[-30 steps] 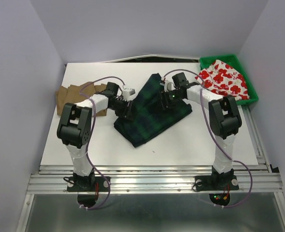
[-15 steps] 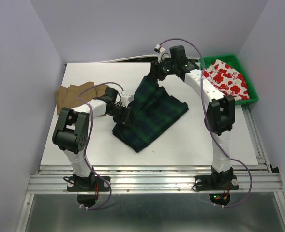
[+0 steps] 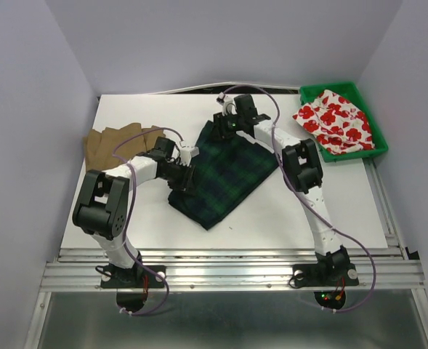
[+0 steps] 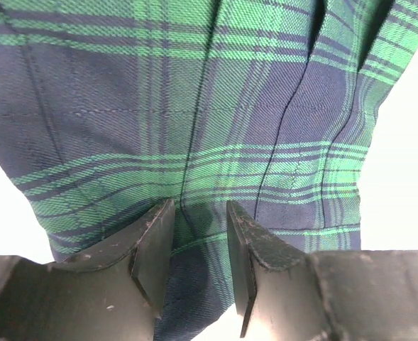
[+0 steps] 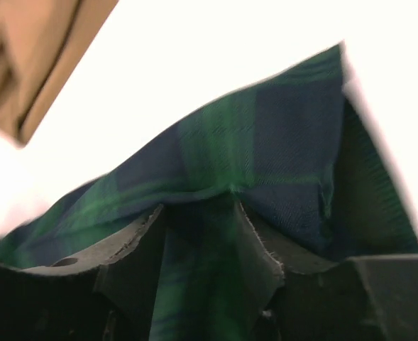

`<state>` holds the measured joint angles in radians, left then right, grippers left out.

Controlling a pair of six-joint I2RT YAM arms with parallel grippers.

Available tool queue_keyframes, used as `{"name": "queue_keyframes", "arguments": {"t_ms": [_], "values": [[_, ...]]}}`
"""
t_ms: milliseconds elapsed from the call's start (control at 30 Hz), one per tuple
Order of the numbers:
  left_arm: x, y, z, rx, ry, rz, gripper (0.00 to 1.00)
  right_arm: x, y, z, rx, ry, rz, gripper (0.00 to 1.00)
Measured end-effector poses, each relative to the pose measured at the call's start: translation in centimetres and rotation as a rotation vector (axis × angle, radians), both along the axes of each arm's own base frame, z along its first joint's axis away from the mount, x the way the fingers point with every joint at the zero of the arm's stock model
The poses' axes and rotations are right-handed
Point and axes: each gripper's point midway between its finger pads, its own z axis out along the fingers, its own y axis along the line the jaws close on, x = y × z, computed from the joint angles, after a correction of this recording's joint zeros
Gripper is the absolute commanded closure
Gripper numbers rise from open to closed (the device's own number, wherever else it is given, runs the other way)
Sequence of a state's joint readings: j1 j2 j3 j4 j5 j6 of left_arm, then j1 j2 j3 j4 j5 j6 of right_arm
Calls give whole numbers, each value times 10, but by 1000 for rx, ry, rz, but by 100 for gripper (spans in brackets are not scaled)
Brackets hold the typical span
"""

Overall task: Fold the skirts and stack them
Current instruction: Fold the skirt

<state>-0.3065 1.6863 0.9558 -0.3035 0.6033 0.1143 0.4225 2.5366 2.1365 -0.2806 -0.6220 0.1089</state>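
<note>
At ten o'clock on the table (image 3: pixel 126 211) lies the tan skirt (image 3: pixel 115 145), flat and right by my left arm. My left gripper (image 3: pixel 187 177) sits at the nine-o'clock edge of the plaid skirt (image 3: pixel 228 171). In the left wrist view its fingers (image 4: pixel 152 252) stand narrow, with green-navy cloth lying unpinched beneath them. The plaid skirt lies mid-table, slanting from six o'clock up toward twelve. My right gripper (image 3: pixel 220 129) is at its twelve-o'clock corner, part open over the cloth — the right wrist view shows plaid beneath the pads (image 5: pixel 255 249). At two o'clock the floral skirt (image 3: pixel 336 122) rests crumpled in the green bin (image 3: pixel 312 91), away from both grippers.
</note>
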Motion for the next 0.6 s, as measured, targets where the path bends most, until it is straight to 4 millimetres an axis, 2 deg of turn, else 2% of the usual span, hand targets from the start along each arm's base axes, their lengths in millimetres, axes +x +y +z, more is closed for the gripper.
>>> {"name": "queue_keyframes", "arguments": {"t_ms": [67, 167, 267, 367, 467, 567, 600], "values": [[-2, -3, 1, -10, 9, 3, 52, 21, 1, -3, -6, -54, -40, 37], [-7, -13, 2, -46, 23, -6, 48, 30, 2, -4, 8, -76, -55, 30], [-16, -34, 8, -108, 46, -26, 43, 35, 3, 6, 9, -105, -72, 28], [-21, -58, 19, -184, 57, -38, 43, 33, -2, 18, 10, -109, -83, 31], [-11, -73, 39, -252, 13, -13, 43, 15, -14, 57, 20, -112, -92, 33], [3, -77, 61, -301, -52, 23, 43, -5, -24, 121, 63, -162, -86, 39], [6, -77, 65, -307, -63, 31, 44, -10, -26, 140, 78, -183, -80, 46]]}}
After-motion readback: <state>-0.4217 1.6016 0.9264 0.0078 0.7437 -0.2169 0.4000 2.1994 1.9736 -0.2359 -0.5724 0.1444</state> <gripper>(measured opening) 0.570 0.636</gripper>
